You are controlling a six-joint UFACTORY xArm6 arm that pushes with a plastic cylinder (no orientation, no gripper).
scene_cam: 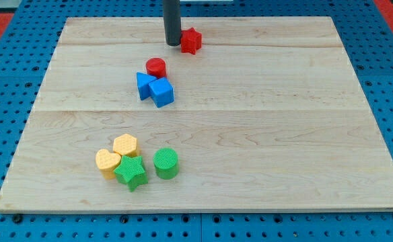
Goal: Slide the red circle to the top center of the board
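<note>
The red circle (156,67) stands left of the board's middle, in the upper half, touching the top of two blue blocks. My tip (172,44) is near the view's top centre, above and slightly right of the red circle, with a gap between them. A red star (191,41) sits just right of my tip, touching or nearly touching it.
A blue block (143,85) and a blue cube (161,92) sit together just below the red circle. A yellow heart (108,161), yellow hexagon (125,145), green star (131,172) and green circle (165,163) cluster at the lower left. The wooden board (284,134) lies on a blue pegboard.
</note>
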